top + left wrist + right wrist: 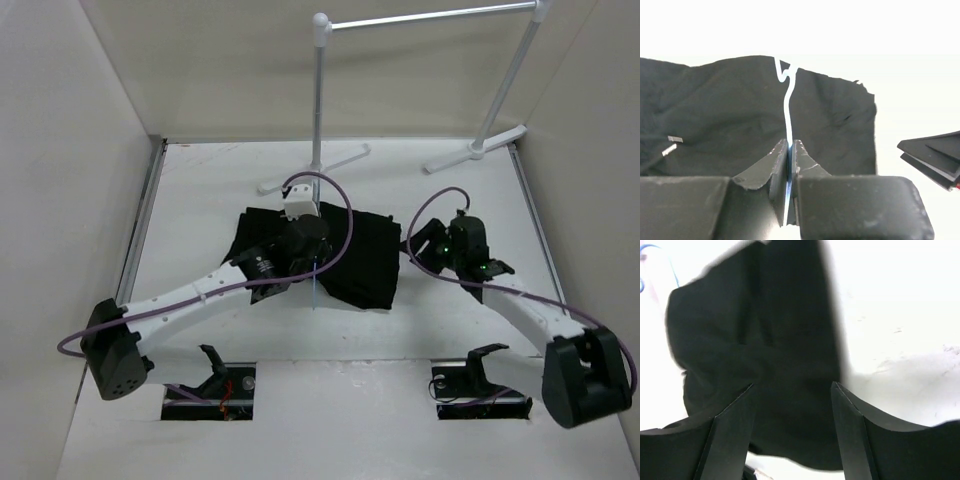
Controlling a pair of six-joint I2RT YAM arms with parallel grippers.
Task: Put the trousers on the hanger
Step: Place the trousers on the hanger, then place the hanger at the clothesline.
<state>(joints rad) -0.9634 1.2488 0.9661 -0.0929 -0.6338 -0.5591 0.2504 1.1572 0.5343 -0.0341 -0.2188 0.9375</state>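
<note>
The black trousers lie crumpled on the white table, mid-table. My left gripper hovers over their left part, shut on the hanger, a thin pale blue wire. In the left wrist view the wire rises from between the closed jaws across the trousers, with its notched end at the cloth's far edge. My right gripper is at the trousers' right edge. Its fingers stand apart and pinch nothing, with black cloth seen beyond them.
A white tube garment rack stands at the back, its feet spread on the table. Pale walls enclose the left, right and back sides. Two cut-outs sit near the front edge. The right gripper's fingers show at the edge of the left wrist view.
</note>
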